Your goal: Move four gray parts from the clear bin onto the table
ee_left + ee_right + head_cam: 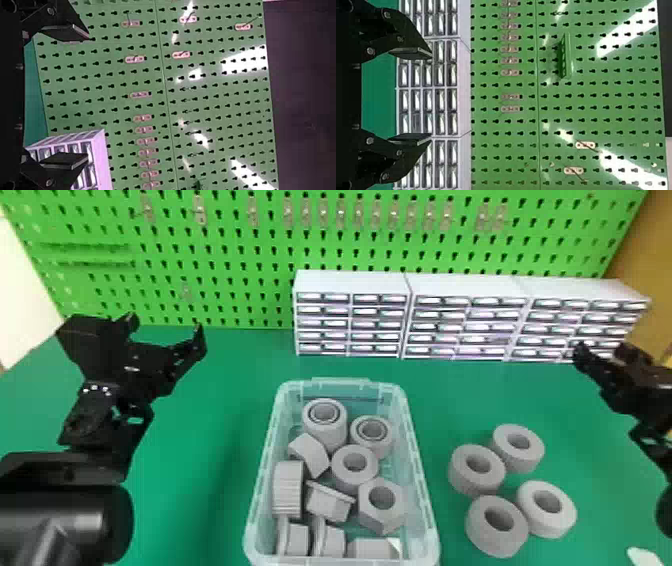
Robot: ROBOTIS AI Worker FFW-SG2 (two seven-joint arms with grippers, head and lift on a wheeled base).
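Note:
My left gripper (pixel 166 328) is over the table's left side, open with nothing between its fingers; the left wrist view has the same gripper (pixel 84 96) spread wide. At the right edge is my right gripper (pixel 601 351), also open, and in the right wrist view this gripper (pixel 431 96) holds nothing. The clear bin (pixel 422 490) stands at front centre with several gray parts inside, among them a ring (pixel 355 463), a hex nut (pixel 382 515) and a tall cylinder (pixel 325 432). Several gray rings (pixel 497 540) rest grouped on the table right of the bin.
White drawer cabinets (pixel 467 287) stand along the back of the green table (pixel 210 410), before a green pegboard (pixel 225 255). A small white object (pixel 644 557) is at the front right edge.

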